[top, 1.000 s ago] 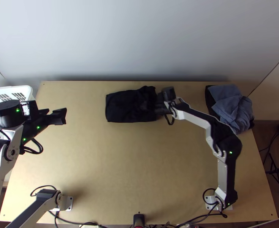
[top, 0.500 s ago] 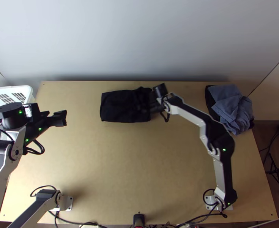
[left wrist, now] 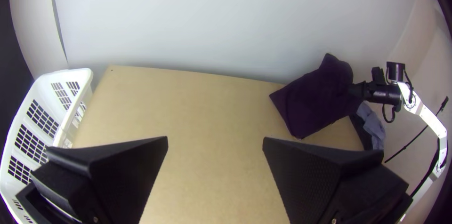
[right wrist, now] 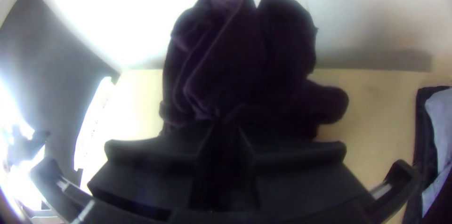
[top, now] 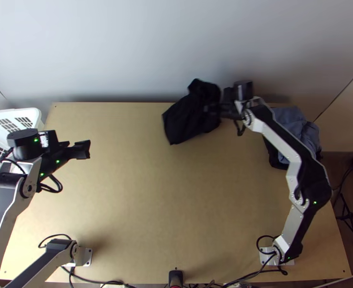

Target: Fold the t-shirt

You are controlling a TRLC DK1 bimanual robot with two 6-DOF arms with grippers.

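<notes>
Black t-shirt (top: 188,115), bunched end gripped by right fingers (right wrist: 296,153), closed on fabric. From those fingers the bulk lies toward left fingers (left wrist: 306,172), long axis slanting to the near side of the bench (top: 176,216); looks partly raised. Right arm (top: 281,139) nearer, clearly. Left fingers: open, nothing between, well apart from shirt. Blue-grey cloth (top: 288,117) past right fingers, opposite side. Next move probably needs that axis squared as shirt goes down. Brands, labels: none legible; pale patch (top: 44,139) behind left fingers, unreadable.
</notes>
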